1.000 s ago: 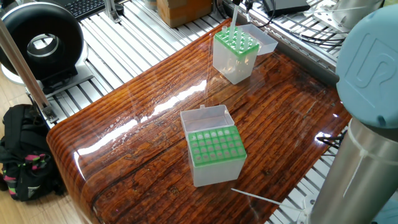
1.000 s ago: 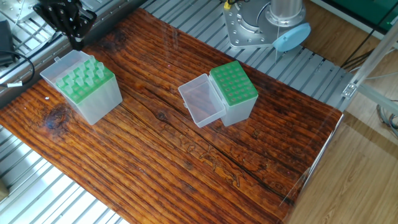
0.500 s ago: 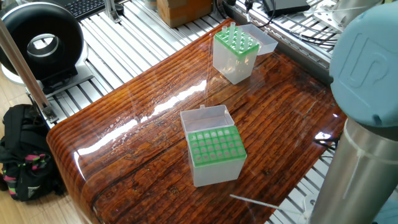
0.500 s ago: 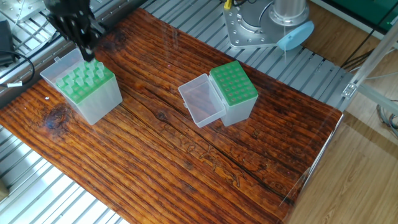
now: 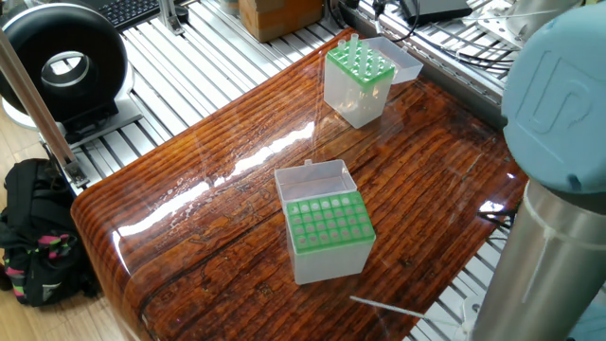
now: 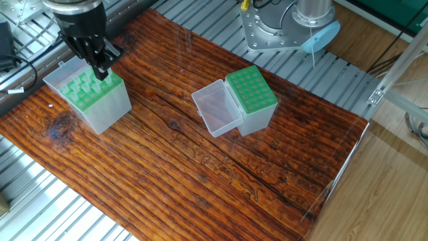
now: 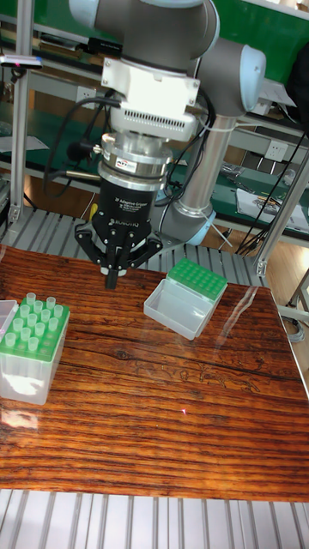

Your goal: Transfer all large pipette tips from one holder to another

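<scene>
Tips [image 7: 34, 316] upright in their holder [image 7: 31, 364], end effector [image 7: 112, 276] fingers together, empty.

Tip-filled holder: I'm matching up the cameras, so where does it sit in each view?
One fixed view: tip-filled holder at top, right of centre.
The other fixed view: far left.
Tall fixed view: left edge, mid-height.
Shared landmark: the empty green-topped holder, lid open.
</scene>
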Tool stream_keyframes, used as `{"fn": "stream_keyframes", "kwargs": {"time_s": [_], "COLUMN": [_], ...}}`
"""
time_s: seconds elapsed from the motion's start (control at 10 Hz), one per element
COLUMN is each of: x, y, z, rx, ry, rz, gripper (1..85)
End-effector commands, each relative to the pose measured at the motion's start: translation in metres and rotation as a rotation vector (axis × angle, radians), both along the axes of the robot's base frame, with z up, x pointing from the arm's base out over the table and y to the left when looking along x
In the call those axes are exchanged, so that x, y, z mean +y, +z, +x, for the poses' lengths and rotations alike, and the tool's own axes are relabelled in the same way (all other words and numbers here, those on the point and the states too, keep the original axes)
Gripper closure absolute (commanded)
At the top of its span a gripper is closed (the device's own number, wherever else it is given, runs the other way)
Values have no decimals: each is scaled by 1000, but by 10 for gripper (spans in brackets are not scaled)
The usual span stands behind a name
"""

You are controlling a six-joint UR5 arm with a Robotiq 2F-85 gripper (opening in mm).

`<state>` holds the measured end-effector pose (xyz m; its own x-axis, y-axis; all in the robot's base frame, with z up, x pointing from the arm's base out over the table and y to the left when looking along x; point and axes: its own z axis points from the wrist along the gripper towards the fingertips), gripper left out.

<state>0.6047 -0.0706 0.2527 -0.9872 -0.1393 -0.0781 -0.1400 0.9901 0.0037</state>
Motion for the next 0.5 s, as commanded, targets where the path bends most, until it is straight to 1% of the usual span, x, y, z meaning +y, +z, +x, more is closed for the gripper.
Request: {"fn": "stream_keyframes", "kwargs": {"time_s": [0.0, 0.2, 0.4], "x": [-1, -9, -9], "y": [-3, -4, -4], "z": [0, 1, 1], "rx": [8, 8, 8], "ry": [8, 12, 17], "rz": [-14, -42, -46], "gripper": [847, 847, 847]}}
